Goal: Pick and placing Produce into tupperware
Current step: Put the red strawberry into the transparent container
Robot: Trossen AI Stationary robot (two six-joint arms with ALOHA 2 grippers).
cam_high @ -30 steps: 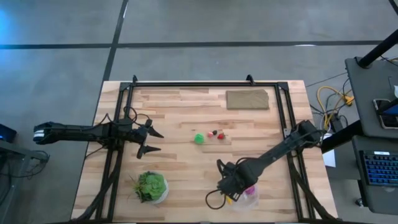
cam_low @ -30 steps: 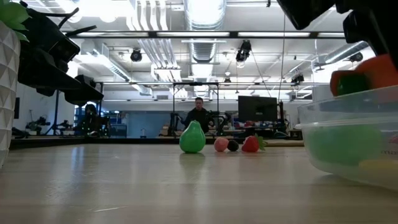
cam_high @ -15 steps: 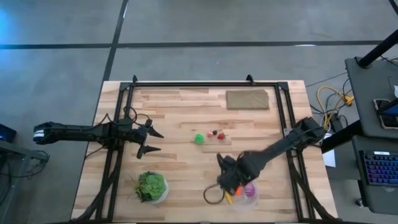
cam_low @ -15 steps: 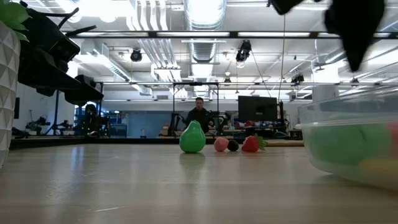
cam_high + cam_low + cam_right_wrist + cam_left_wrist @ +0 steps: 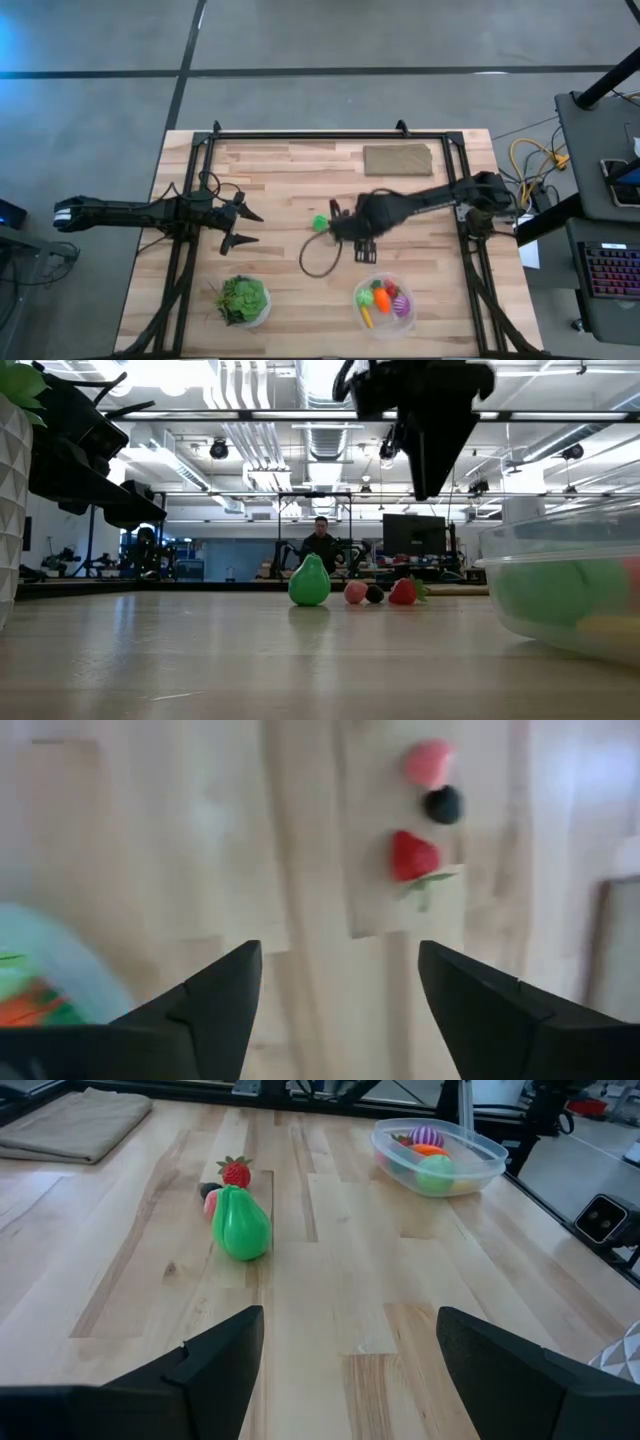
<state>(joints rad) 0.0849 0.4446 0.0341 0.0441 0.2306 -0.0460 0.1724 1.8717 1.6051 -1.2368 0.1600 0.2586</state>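
The clear round tupperware point(image 5: 385, 300) stands near the table's near edge and holds several pieces of produce: orange, green, red and magenta. On the table's middle rest a green pear point(image 5: 320, 222), a red strawberry point(image 5: 413, 855), a black piece point(image 5: 442, 804) and a pink piece point(image 5: 430, 762). My right gripper point(image 5: 348, 228) is open and hangs above the table just near of these pieces, touching nothing. My left gripper point(image 5: 240, 226) waits open at the table's left side, with the pear point(image 5: 241, 1225) ahead of it.
A white bowl with leafy greens point(image 5: 243, 300) sits at the near left. A folded tan cloth point(image 5: 398, 160) lies near the far edge. A black cable loop point(image 5: 320, 260) hangs under the right arm. The black frame rails point(image 5: 455, 200) run along the table's sides.
My right gripper has risen from over the tupperware and swung toward the far edge and left, to the loose produce at the table's middle. The orange-and-green piece it had above the tupperware now lies inside it. The left arm has kept still.
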